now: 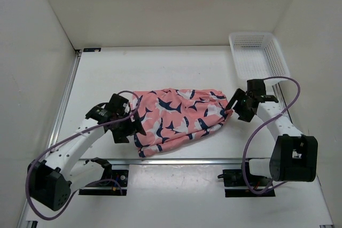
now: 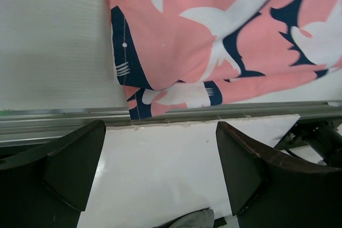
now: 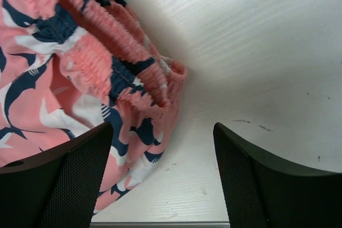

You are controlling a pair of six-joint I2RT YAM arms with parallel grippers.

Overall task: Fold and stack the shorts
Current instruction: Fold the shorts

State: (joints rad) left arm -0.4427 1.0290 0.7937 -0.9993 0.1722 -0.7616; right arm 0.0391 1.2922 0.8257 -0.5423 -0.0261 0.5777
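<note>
The coral-pink shorts (image 1: pixel 179 118) with navy-and-white shark shapes lie spread and rumpled on the table between the two arms, with the gathered waistband to the right. My left gripper (image 1: pixel 134 126) is open and empty at the shorts' left hem. In the left wrist view (image 2: pixel 160 158) the hem corner (image 2: pixel 160 92) lies beyond the fingertips, over a metal rail. My right gripper (image 1: pixel 234 108) is open and empty at the waistband end. In the right wrist view (image 3: pixel 163 174) the elastic waistband (image 3: pixel 115 68) lies by the left finger (image 3: pixel 64 180).
A white mesh basket (image 1: pixel 257 54) stands at the back right against the wall. A metal rail (image 2: pixel 53 118) runs along the table's front edge below the shorts. White walls close in the left, back and right sides.
</note>
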